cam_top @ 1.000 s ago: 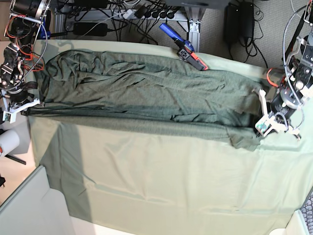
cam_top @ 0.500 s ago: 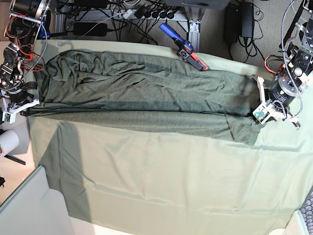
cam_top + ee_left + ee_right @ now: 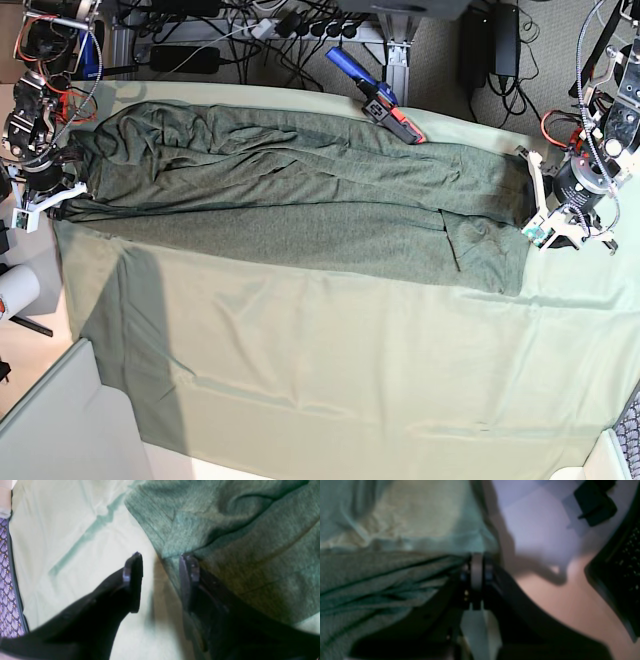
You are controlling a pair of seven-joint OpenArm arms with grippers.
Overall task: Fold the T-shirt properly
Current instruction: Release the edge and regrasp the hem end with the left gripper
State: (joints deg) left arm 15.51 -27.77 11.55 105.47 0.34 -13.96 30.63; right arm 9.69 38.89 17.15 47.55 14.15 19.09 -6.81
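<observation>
The dark olive T-shirt (image 3: 300,195) lies as a long folded band across the back of the table, wrinkled at its left end. At its right end my left gripper (image 3: 538,213) hovers by the sleeve. The left wrist view shows that gripper (image 3: 161,557) open, one finger over bare cloth and the other at the T-shirt (image 3: 237,530) edge, holding nothing. At the left end my right gripper (image 3: 45,195) sits at the shirt's corner. In the right wrist view its jaws (image 3: 476,557) are almost together, and folds of the T-shirt (image 3: 382,585) run straight into them.
A pale green table cloth (image 3: 350,370) covers the table and hangs over the front. A blue and red tool (image 3: 375,95) lies at the back edge, with cables behind it. A white roll (image 3: 15,290) stands off the left edge.
My left gripper has opened and let go of the shirt's right end after carrying it toward the back. The right arm also moved back. The shirt's front layer now lies flatter.
</observation>
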